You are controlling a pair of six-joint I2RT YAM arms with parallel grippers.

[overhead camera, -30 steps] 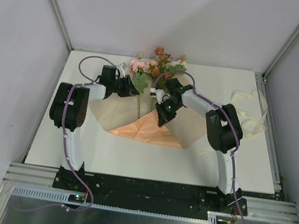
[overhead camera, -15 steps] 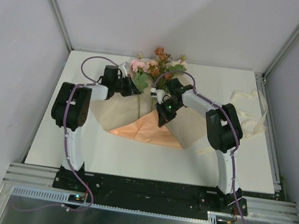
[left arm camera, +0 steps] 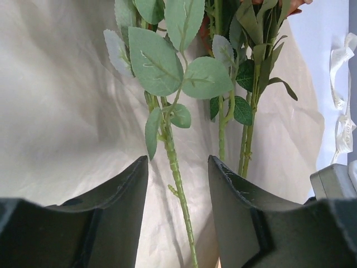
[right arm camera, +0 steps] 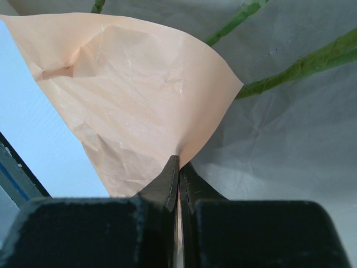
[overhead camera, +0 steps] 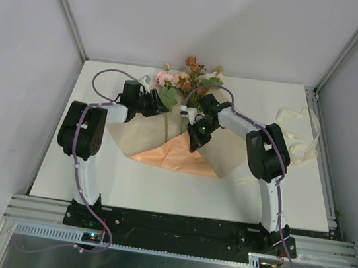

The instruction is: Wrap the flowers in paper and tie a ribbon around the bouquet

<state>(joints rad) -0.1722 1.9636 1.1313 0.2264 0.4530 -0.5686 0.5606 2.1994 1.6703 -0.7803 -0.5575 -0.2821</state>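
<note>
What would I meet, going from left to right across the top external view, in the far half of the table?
left gripper → right gripper → ribbon

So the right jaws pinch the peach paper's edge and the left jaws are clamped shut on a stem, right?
No: the left wrist view shows the left gripper open, a stem between its jaws but not gripped. The right gripper does pinch the paper by its edge.

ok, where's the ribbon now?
Top view: the ribbon lies bunched at the table's right edge, just right of the right arm.
</note>
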